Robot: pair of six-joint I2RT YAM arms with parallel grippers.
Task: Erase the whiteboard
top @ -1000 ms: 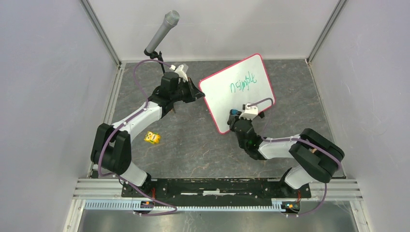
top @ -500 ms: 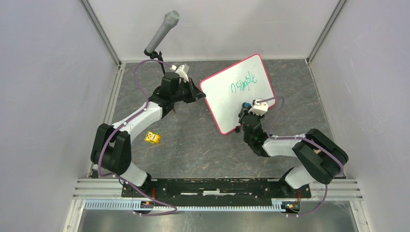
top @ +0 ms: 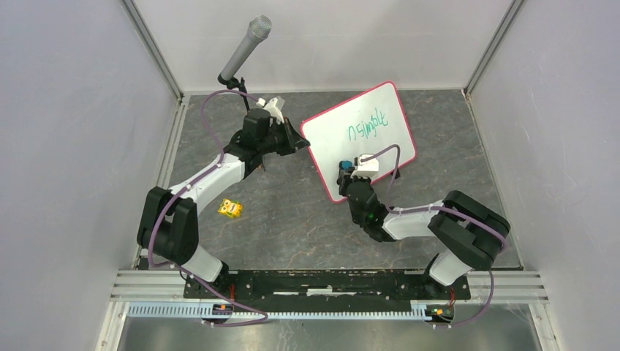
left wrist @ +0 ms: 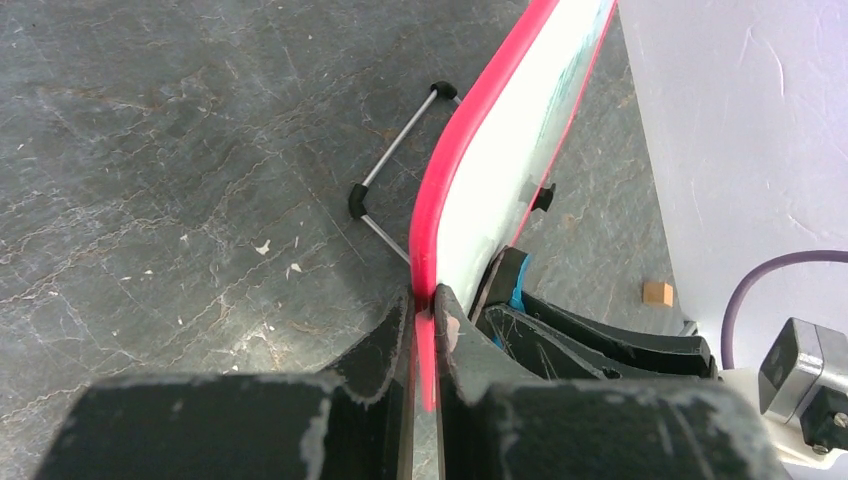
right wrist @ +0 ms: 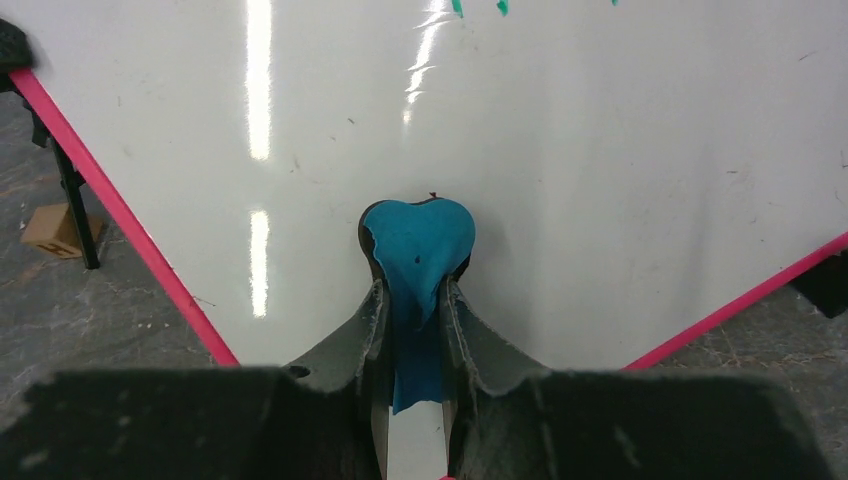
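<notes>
Teal cloth [right wrist: 418,240] — pinched by right end effector [right wrist: 412,292] (pressed on whiteboard [right wrist: 620,150]) | left end effector [left wrist: 422,306] grips whiteboard edge

Green handwriting [top: 368,122] on whiteboard [top: 329,142]

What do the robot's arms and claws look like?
The left arm and the right arm are made of white tubes joined by chunky black joints. A thin purple cable loops along each one. The left claw and the right claw are black, each with two scuffed fingers. A small white box sits by each wrist.
</notes>
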